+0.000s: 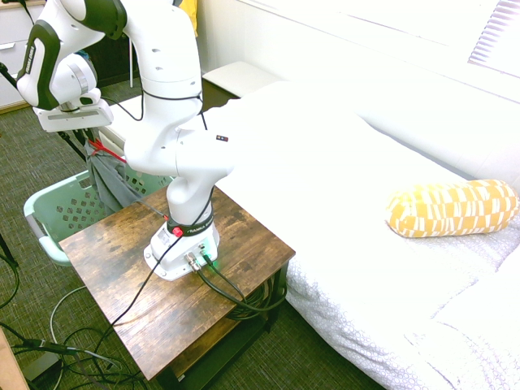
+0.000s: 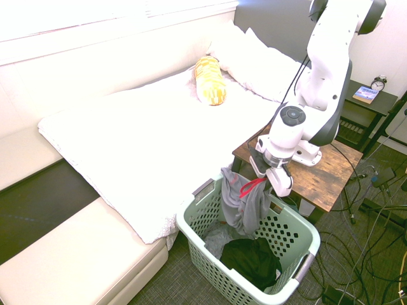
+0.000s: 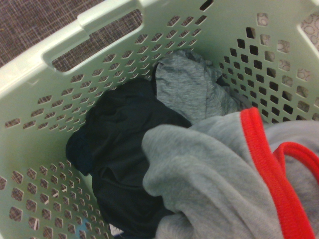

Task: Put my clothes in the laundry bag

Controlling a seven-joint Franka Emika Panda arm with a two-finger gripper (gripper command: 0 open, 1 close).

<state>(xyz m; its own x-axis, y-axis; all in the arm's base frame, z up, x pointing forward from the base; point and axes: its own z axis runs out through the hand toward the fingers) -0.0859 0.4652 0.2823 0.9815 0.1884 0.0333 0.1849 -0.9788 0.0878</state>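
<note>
Grey garment (image 2: 240, 204) gripped, inside basket rim (image 2: 193, 202)

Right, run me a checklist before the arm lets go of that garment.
1. Grip on the soft grey garment with red trim: ok, the white two-finger gripper is shut on it.
2. Garment over the pale green perforated plastic basket: ok, it hangs down inside the rim.
3. Basket upright: ok, standing on the floor.
4. Room inside: ok, the black cloth and crumpled heather-grey cloth lie low in it.
5. Garment wholly below the rim: not ok, its upper part is above.
6. Garment free of snags on the basket: cannot tell.
</note>
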